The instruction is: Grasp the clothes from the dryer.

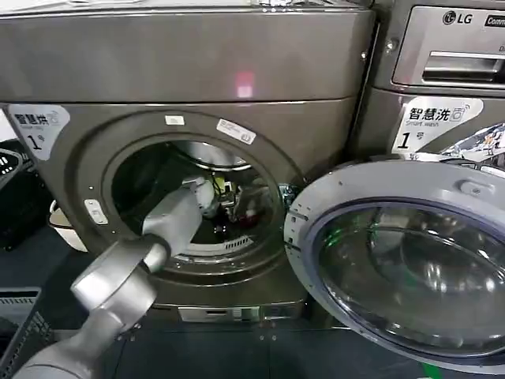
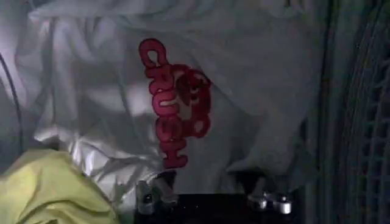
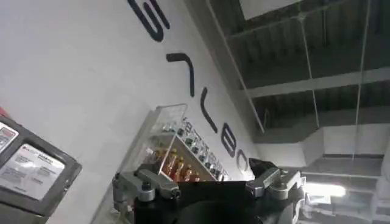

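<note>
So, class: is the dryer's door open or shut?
Open. The door is swung out to the right, and the left gripper reaches through the opening toward the white garment inside.

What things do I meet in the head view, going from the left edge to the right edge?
Black basket → white "1" sticker → left arm reaching into the dryer drum → left gripper inside the drum → open dryer door → LG logo on the neighbouring machine.
</note>
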Controlling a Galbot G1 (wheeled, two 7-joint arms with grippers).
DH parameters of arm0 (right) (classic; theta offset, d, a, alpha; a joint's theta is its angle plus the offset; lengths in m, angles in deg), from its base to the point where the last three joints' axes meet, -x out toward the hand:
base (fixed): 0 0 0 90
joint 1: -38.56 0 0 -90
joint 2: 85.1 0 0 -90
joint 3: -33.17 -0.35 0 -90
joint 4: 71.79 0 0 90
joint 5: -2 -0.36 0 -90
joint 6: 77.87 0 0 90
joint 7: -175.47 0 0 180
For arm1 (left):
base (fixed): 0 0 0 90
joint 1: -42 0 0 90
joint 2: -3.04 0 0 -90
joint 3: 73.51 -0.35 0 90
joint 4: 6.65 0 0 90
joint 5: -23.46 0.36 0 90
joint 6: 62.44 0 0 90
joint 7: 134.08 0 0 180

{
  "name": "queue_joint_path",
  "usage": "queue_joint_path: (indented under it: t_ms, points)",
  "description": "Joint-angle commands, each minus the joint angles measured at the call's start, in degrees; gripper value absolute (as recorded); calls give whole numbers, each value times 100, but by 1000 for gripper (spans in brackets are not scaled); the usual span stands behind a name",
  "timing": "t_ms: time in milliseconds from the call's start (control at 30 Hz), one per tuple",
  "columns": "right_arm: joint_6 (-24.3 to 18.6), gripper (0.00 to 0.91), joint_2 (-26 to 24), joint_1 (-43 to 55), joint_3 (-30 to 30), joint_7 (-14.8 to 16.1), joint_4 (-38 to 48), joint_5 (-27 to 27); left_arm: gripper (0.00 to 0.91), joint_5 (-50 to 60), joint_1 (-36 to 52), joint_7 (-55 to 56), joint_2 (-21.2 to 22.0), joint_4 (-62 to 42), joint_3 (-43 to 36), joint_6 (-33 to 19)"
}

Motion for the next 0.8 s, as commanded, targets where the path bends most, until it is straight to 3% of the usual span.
queue_joint_path:
  t_ms: [33,233,333,633,800]
  points:
    - [-7,907,-18,-1,-1,-10,5,0,0,-13,-51,-55,-8,-2,4,4]
    - [-31,907,-24,-24,-46,-15,39,-10,0,-165,-94,-65,-4,21,142,83]
    - [-39,907,-15,-10,-33,-16,35,-10,0,-642,-162,603,-10,57,379,101]
    - [-30,907,-19,42,67,-23,-30,-3,0,-1295,-367,1160,-157,1052,1622,437]
    - [-35,907,-33,65,59,-20,-11,-14,0,-1694,-397,2341,-111,1180,2008,219]
